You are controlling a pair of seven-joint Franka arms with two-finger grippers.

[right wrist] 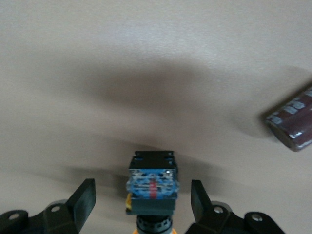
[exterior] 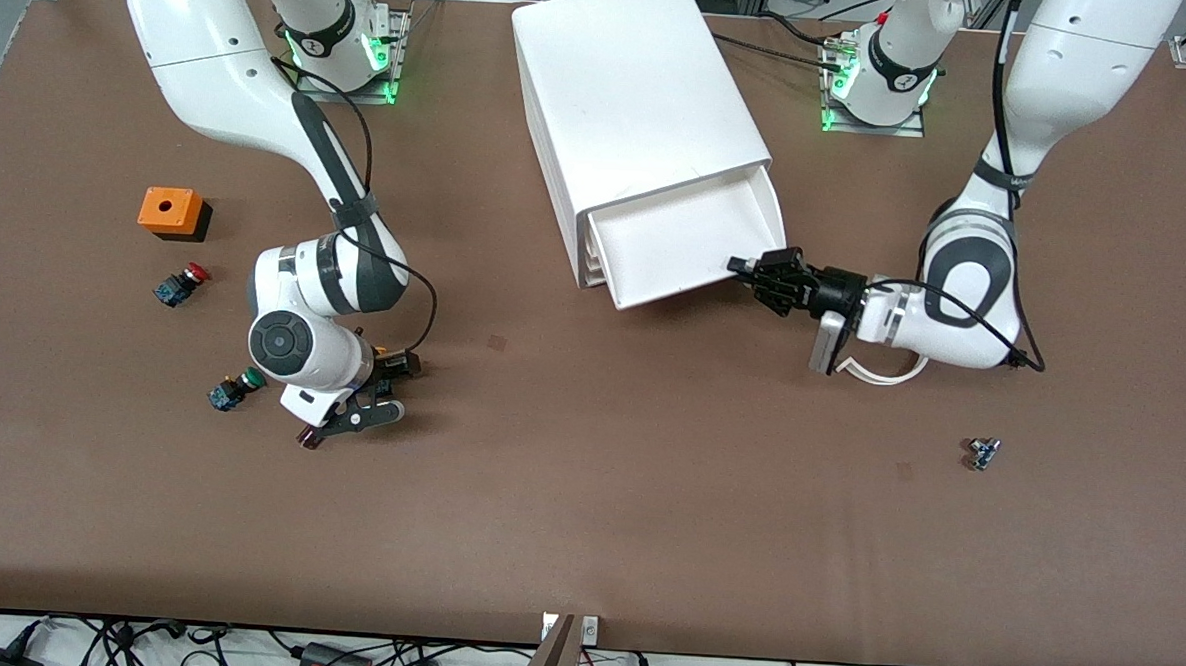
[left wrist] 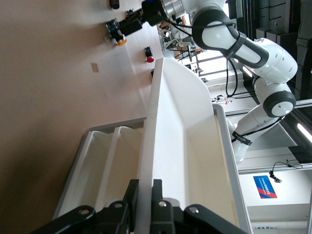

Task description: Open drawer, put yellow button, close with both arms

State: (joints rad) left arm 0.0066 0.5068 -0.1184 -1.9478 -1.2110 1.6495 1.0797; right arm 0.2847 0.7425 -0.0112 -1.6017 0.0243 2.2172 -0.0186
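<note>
The drawer (exterior: 677, 242), the top tray of the white cabinet (exterior: 634, 85), stands pulled out and empty. My left gripper (exterior: 756, 272) is shut on the drawer's front wall at the corner toward the left arm's end; the left wrist view shows the jaws clamped on that thin white wall (left wrist: 145, 195). The yellow button (exterior: 383, 388) lies on the table toward the right arm's end. My right gripper (exterior: 388, 389) is low over it and open. In the right wrist view the button's blue base (right wrist: 151, 187) sits between the two spread fingers (right wrist: 85, 200), which do not touch it.
A green-capped button (exterior: 233, 389) and a small dark red block (exterior: 308, 439) lie close to the right gripper. A red-capped button (exterior: 183, 285) and an orange box (exterior: 171, 211) lie farther from the front camera. A small part (exterior: 983, 453) lies toward the left arm's end.
</note>
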